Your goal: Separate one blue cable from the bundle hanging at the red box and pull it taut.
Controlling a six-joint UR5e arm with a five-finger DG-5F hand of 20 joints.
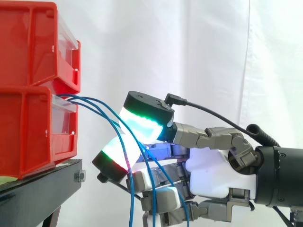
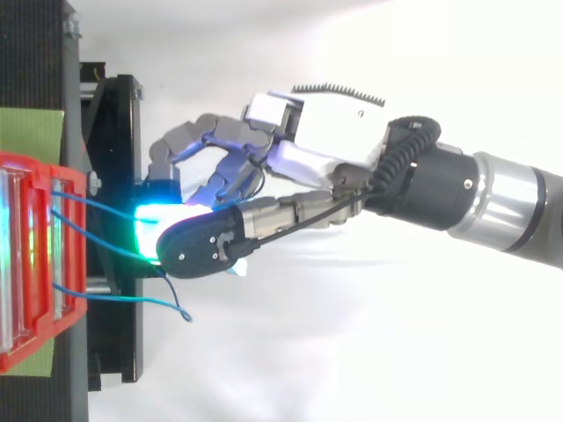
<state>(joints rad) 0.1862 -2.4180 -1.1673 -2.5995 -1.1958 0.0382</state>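
Fingers (image 1: 142,124) round blue cable (image 1: 97,102) nr red box (image 1: 28,132)

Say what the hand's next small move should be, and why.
Probably a short pull of the hand away from the lower bin, toward the side view's right. The cables leave that bin in slack curves, cross the hand and hang down past it, and none looks taut. A small pull should show whether one comes away from the rest.
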